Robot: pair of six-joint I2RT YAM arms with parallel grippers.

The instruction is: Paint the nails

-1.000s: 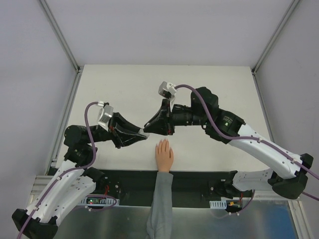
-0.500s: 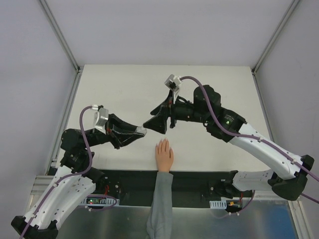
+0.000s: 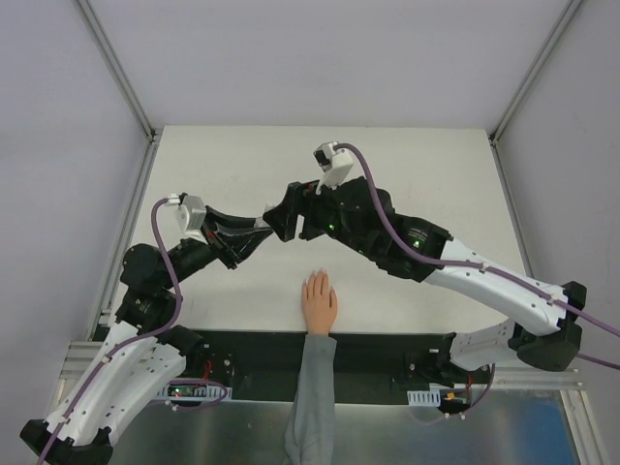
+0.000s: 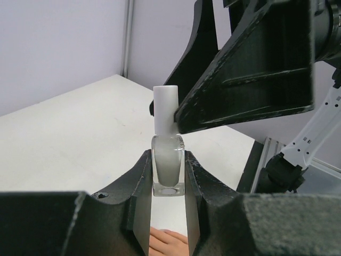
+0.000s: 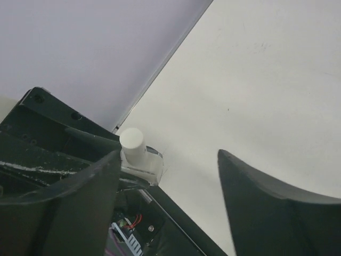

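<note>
A small clear bottle (image 4: 168,162) with a white cap (image 4: 165,109) stands upright between the jaws of my left gripper (image 4: 168,178), which is shut on its glass body above the table. In the top view the bottle (image 3: 263,231) is held left of centre. My right gripper (image 5: 168,154) is open wide, and the white cap (image 5: 133,144) sits close to one of its fingers (image 5: 80,197), untouched as far as I can tell. The peach mannequin hand (image 3: 318,302) lies palm down at the near edge, and its nails (image 3: 315,278) are barely distinct. Its fingertips (image 4: 166,241) show below the bottle.
The grey sleeve (image 3: 312,397) runs from the hand over the black base strip (image 3: 387,351). A metal frame rail (image 3: 131,242) borders the white table (image 3: 426,174) on the left. The right arm (image 3: 455,271) stretches across the table's right half.
The right gripper has opened and moved farther back, alongside the bottle's cap. The left gripper has carried the bottle a little left and farther back.
</note>
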